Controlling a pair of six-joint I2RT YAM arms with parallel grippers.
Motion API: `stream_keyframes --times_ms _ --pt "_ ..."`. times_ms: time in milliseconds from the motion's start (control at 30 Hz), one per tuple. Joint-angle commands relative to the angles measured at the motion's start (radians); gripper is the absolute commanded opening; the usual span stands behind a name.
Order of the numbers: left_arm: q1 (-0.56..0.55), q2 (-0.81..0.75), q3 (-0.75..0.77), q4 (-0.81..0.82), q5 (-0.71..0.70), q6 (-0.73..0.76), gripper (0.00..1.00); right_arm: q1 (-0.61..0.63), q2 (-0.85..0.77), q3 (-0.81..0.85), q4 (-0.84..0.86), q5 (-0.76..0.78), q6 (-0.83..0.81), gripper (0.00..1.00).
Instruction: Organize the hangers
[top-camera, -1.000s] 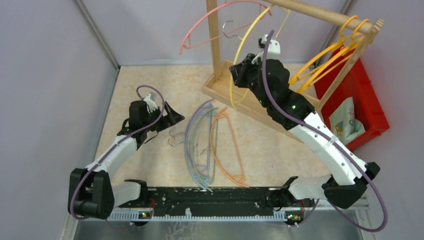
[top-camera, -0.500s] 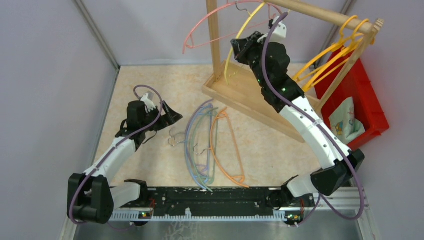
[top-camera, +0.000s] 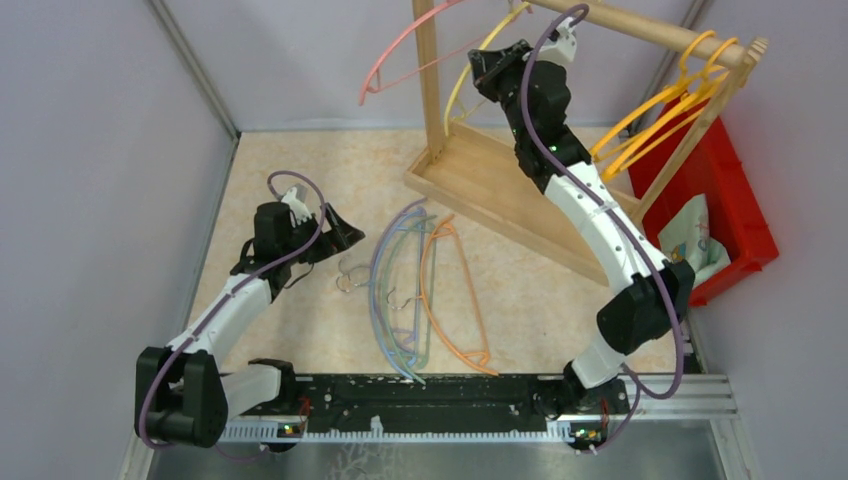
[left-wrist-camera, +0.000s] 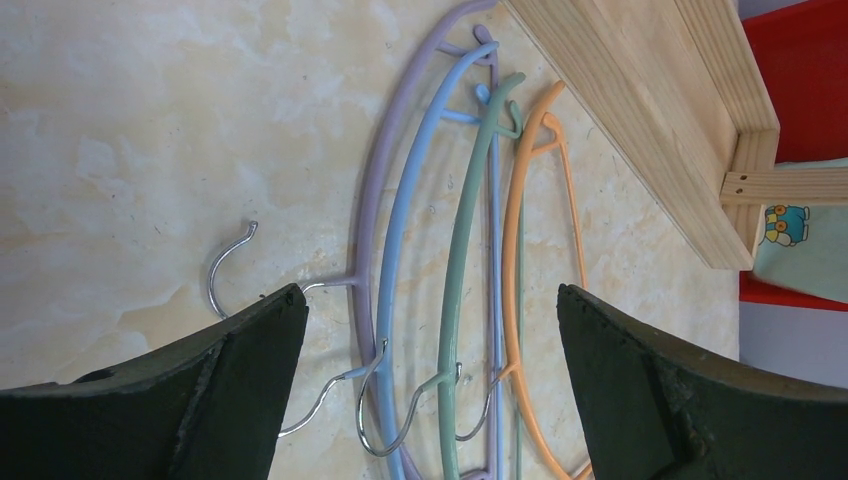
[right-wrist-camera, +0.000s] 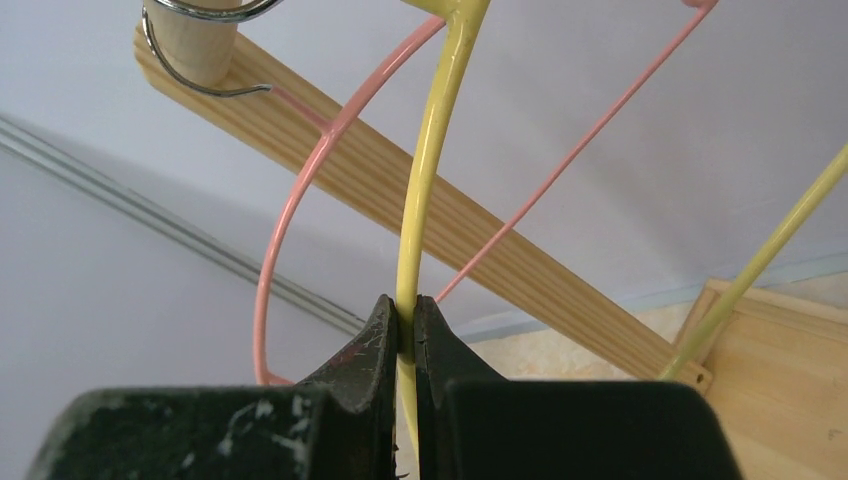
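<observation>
Right gripper (right-wrist-camera: 405, 330) has risen, pinching the yellow hanger (right-wrist-camera: 430, 170) up at the rail (top-camera: 640, 29); left gripper (left-wrist-camera: 430, 300) gapes empty over four hangers (left-wrist-camera: 461, 240) left on the table (top-camera: 290, 160).

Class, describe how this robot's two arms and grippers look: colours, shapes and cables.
The left arm and right arm have white curved shells between chunky black joints. A thin purple cable loops along each. The left gripper and right gripper have matte black, wedge-shaped fingers, scuffed pale on the right.
</observation>
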Motion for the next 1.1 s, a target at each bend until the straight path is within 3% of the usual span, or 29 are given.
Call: stream_keyframes --times_ms 0,233,733,967,1067 --pt "0.009 0.009 0.000 0.000 -0.008 0.019 1.00 -0.005 0.047 0.118 0.104 -0.042 0.049 0.00" --pt "0.016 0.039 0.008 0.014 -0.008 0.016 1.00 0.000 0.215 0.260 0.007 -0.112 0.101 0.00" --pt "0.029 0.095 0.025 0.035 -0.002 0.005 1.00 0.001 0.399 0.465 -0.183 -0.198 0.117 0.00" --pt "0.034 0.098 0.028 0.026 -0.002 0.007 1.00 -0.002 0.348 0.360 -0.180 -0.167 0.134 0.00" --pt "0.033 0.097 0.026 0.024 0.000 0.008 1.00 -0.002 0.308 0.301 -0.164 -0.155 0.146 0.16"
